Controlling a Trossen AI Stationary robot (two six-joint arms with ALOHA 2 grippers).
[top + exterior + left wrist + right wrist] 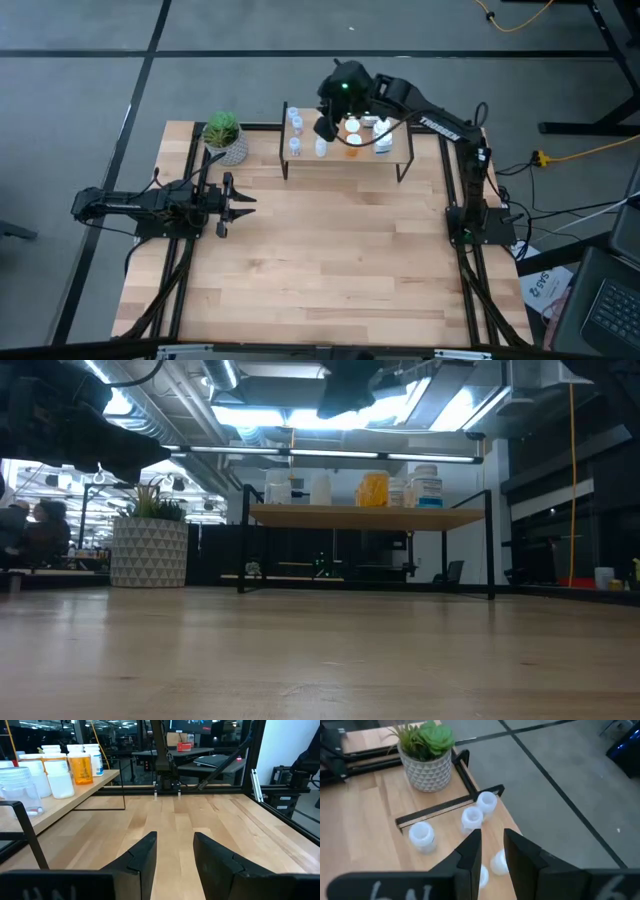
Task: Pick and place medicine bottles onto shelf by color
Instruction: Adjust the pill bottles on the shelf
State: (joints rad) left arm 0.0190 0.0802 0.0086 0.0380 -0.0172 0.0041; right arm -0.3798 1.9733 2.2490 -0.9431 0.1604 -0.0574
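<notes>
- R gripper (pixel 492 851) hangs over the shelf (pixel 345 158), above its clear-bottle end. Jaws narrow, a slim gap between them, nothing held as far as I see.
- R wrist view: I look down past the fingers (pixel 470 851) onto four clear bottles (pixel 472 819) on the shelf board; a fifth shows partly beside the fingers.
- Plant (pixel 426 754) in a white patterned pot sits on the worktop (pixel 330 270) just beyond that shelf end.
- L gripper (pixel 236 203) waits raised at the worktop's left side, pointing right, well apart from the shelf. Jaws part open, empty; L wrist view shows bare wood between the fingers (pixel 142 862).
- Shelf stands at the far edge of the worktop, on thin black legs.
- High view: clear bottles at shelf's left part, orange bottles (pixel 352 138) in the middle, white bottles (pixel 381 132) to the right, partly under the R arm.
- Low view: same order along the board, clear, then an orange bottle (pixel 373 489), then white bottles (pixel 427 486) w/ labels at the right.
- L wrist view: shelf seen end-on, clear bottles nearest, white-capped orange one (pixel 81 764) behind.
- No bottles on the worktop itself that I can see.
</notes>
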